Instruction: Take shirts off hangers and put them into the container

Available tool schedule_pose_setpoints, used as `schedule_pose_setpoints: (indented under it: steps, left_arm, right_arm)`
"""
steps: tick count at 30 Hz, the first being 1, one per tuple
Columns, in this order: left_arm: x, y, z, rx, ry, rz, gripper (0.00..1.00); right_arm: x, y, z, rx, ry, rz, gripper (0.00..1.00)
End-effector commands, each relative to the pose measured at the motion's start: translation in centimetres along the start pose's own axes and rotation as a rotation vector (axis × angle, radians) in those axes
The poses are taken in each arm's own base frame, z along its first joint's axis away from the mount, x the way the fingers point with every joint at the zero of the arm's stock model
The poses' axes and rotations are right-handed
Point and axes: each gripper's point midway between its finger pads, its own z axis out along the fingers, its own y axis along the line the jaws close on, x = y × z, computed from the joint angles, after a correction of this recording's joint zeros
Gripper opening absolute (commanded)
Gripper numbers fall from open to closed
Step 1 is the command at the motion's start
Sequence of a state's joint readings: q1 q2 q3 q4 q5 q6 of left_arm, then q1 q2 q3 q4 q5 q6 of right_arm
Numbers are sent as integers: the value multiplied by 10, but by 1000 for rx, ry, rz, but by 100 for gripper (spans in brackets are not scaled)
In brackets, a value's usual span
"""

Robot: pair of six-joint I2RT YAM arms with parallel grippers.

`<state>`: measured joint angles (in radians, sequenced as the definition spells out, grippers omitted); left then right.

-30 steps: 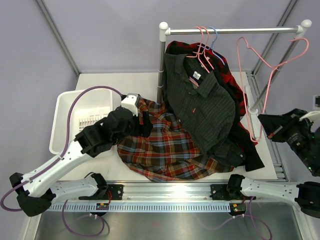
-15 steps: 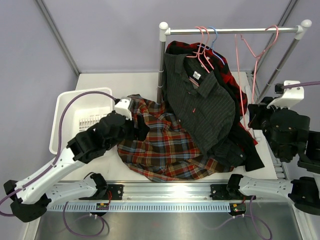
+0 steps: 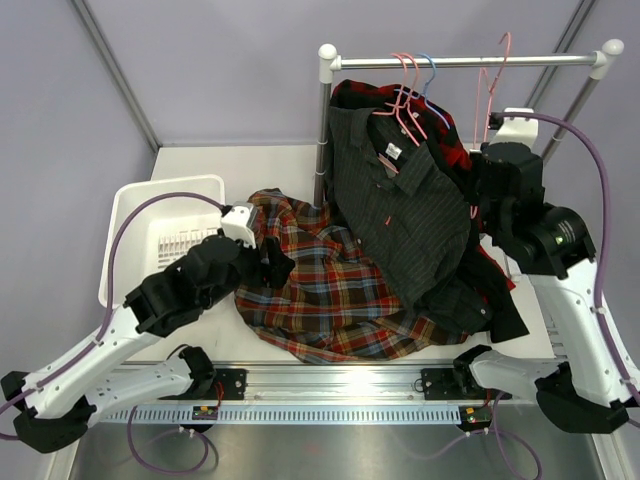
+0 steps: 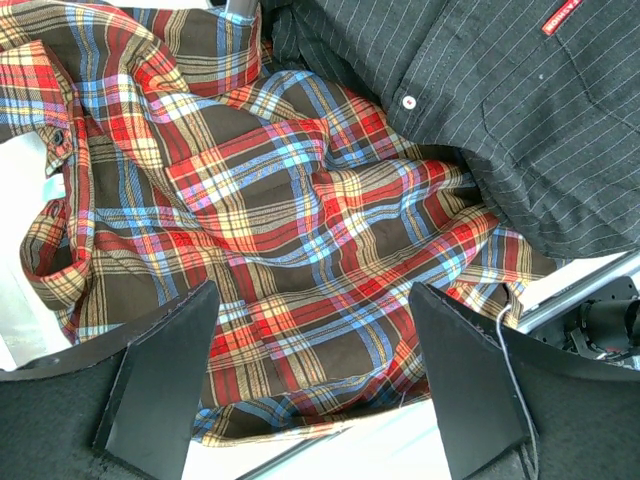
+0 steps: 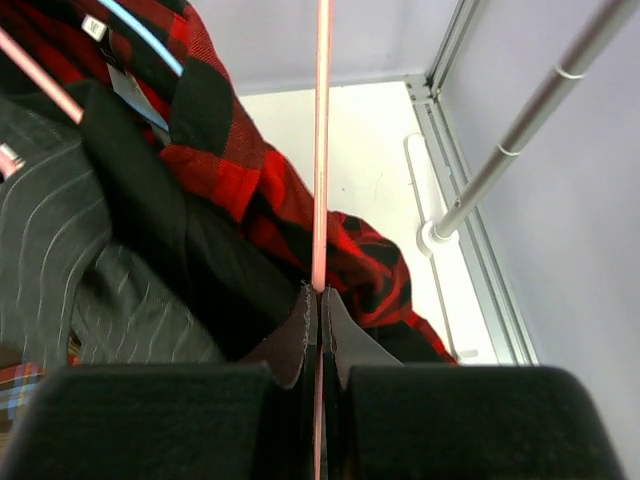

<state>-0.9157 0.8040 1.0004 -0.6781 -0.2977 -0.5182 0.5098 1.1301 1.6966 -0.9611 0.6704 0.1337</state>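
Observation:
The plaid shirt [image 3: 335,295] lies crumpled on the table, off any hanger. My left gripper [image 3: 274,262] hovers over its left edge, open, with only plaid cloth [image 4: 280,200] between the fingers and nothing gripped [image 4: 315,290]. The charcoal pinstriped shirt [image 3: 400,200] hangs on a pink hanger, in front of the red-and-black check shirt [image 3: 468,165] and a black one [image 3: 485,305]. My right gripper [image 3: 484,158] is shut on the wire of an empty pink hanger [image 3: 492,80], held up by the rail; the wire [image 5: 320,150] runs between the closed fingers [image 5: 319,292]. The white container [image 3: 135,215] stands at the left.
The metal rail [image 3: 520,61] spans the back on two posts, with pink and blue hanger hooks [image 3: 412,72] over it. A slanted rail post [image 5: 520,130] stands right of my right gripper. The hanging shirts' hems [image 3: 450,300] drape over the plaid shirt.
My right arm swung the empty pink hanger from the far right up and left to the rail. My left arm drew back slightly left over the plaid shirt, still open.

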Motion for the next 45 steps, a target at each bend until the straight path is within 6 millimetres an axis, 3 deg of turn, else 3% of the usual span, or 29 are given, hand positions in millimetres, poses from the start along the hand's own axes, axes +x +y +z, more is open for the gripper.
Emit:
schedule_pose_setpoints:
  steps: [1,7,12,22,30,39,45]
  left_arm:
    - [-6,-9,-1,50,-35,-10,82]
    - [0,-10,7,43,-8,1,82]
    - [6,-9,14,31,13,6,83]
    - [6,-8,12,28,15,3,83]
    - [10,-14,23,45,28,12,84]
    - [1,-19,27,79,-49,-31,84]
    - [5,-26,30,145,-94,-64,84]
  right_arm:
    - [-18,2,11,-61,-40,33,0]
    - [-7,-9,26,-13,7,48,0]
    - [4,-34,34,55,44,74,0]
    - [20,-41,32,41,148,46,0]
    - [-12,-59,2,77,100,22,0]
    - [-8,-69,12,144,127,-36,0]
    - [-31,-85,10,232,84,-82,0]
